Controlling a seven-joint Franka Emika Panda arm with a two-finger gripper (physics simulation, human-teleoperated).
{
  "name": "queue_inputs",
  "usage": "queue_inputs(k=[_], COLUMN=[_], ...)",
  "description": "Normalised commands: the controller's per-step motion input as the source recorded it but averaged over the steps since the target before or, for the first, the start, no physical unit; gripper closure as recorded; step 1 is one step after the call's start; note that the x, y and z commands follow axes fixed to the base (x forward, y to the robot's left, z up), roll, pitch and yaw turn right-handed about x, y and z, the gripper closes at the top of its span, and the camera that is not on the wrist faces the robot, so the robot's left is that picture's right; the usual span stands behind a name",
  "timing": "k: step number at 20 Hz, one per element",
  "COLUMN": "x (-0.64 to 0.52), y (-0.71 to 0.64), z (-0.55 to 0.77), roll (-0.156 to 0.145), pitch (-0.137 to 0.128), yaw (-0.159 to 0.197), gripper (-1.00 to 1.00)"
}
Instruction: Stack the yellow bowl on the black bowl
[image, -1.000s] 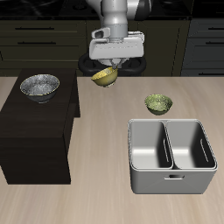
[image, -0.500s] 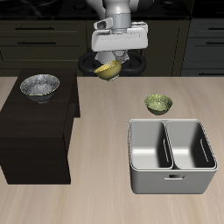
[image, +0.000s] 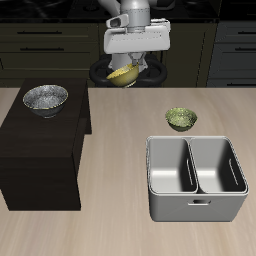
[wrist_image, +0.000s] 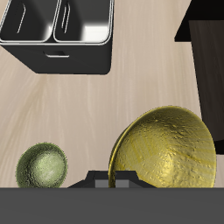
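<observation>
Grey two-compartment bin (image: 197, 177) near the table's front edge. Black bowl (image: 45, 98) sits on the dark cabinet's (image: 40, 150) back corner. My gripper (image: 128, 66) clamps the yellow bowl (image: 122, 74), tilted, airborne over the table's back edge. Olive-green bowl (image: 181, 119) behind the bin.

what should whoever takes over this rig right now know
Claw: shut on the yellow bowl, held tilted in the air above the table's back.
Black bowl: on the dark cabinet, nothing in it.
Green bowl: on the table beside the grey two-part bin; leave it alone.
Done: yellow bowl grasped and lifted.
Left: carry it over the black bowl, lower it in, release.
</observation>
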Motion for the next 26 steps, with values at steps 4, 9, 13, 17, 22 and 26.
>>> queue_inputs(k=[4,9,13,17,22,26], x=[0.12,0.07,0.04,0.17,0.11,0.14], y=[-0.09,-0.09,-0.03,-0.18,-0.2,-0.21], z=[0.47,0.33,0.16,0.32,0.29,0.33], roll=[-0.048,-0.032,0.001,-0.005,-0.005,-0.005], pitch=[-0.038,-0.032,0.018,0.089,0.062,0.043], yaw=[-0.039,-0.018,-0.014,-0.057,-0.028,-0.014], gripper=[1.0,1.0,1.0,1.0,1.0,1.0])
